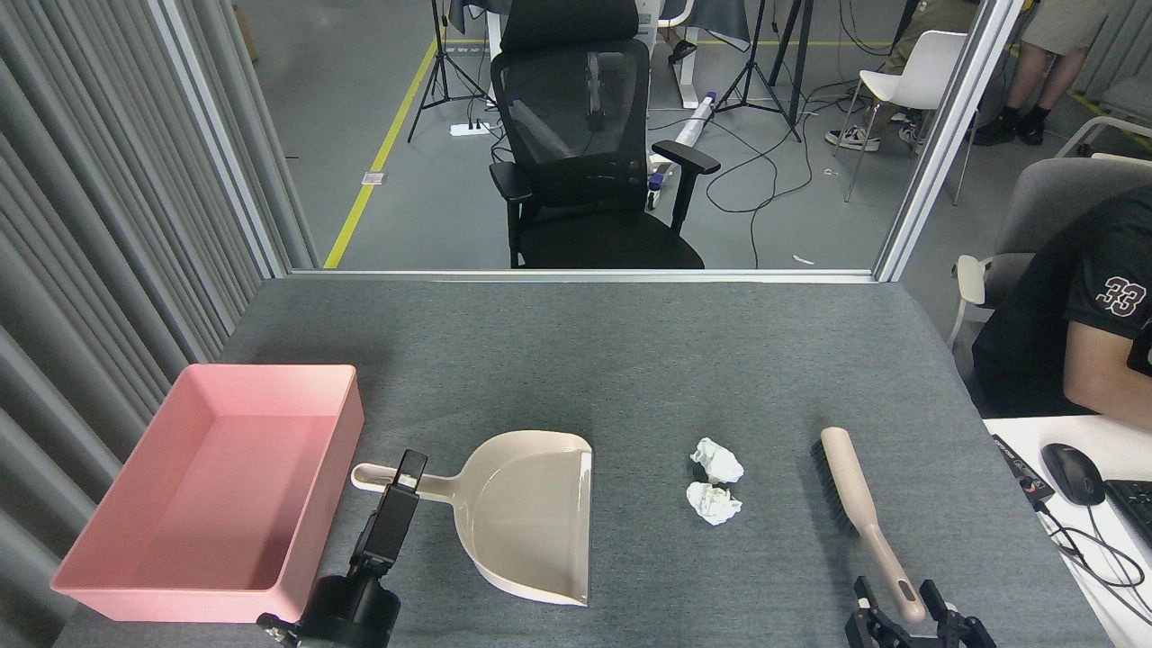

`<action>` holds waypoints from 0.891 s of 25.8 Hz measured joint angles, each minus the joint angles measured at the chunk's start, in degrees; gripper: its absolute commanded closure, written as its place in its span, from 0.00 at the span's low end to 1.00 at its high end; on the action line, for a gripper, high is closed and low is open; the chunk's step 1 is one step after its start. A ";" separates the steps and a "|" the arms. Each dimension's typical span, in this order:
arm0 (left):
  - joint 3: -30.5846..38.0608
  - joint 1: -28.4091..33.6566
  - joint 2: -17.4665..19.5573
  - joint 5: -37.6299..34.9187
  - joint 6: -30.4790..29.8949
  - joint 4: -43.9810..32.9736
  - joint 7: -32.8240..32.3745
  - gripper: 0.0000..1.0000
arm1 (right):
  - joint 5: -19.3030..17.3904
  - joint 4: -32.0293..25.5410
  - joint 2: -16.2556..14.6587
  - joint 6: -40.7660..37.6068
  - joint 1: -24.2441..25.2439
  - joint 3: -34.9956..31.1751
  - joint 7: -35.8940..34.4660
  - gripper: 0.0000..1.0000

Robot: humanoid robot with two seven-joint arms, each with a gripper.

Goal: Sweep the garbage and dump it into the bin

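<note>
Only thing we can actually read is a white "33" on the sleeve [1122,295] of the person's black shirt, far right. We spot no other legible writing.

even, bright overhead light fills the room, leaving only faint soft shadows beside the brush [859,499] and under the dustpan [531,513], a mild sheen on the pink tray [211,490], everything sharp with no blur, straight lines bending slightly toward the edges.
</note>
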 measured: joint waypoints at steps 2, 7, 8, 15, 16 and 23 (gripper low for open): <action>0.00 0.00 0.00 -0.05 0.00 0.01 0.02 0.01 | -0.01 0.01 -0.14 0.00 0.00 0.02 0.00 0.48; 0.04 -0.03 0.00 -0.28 0.00 0.06 0.17 0.01 | -0.02 0.06 -0.62 -0.06 0.01 0.01 -0.03 0.48; 0.05 -0.03 0.00 -0.30 0.00 0.06 0.18 0.01 | -0.02 0.07 -0.83 -0.11 0.01 0.02 -0.05 0.48; 0.20 -0.03 0.00 -0.41 0.00 0.01 0.30 0.01 | -0.07 0.44 -1.66 -0.24 -0.04 0.03 -0.23 0.48; 0.22 -0.03 0.00 -0.41 0.00 0.01 0.31 0.01 | -0.08 0.56 -1.79 -0.24 -0.13 0.06 -0.23 0.48; 0.32 -0.04 0.00 -0.43 -0.01 0.00 0.34 0.01 | -0.10 1.46 -2.12 -0.28 -0.72 0.18 -0.27 0.50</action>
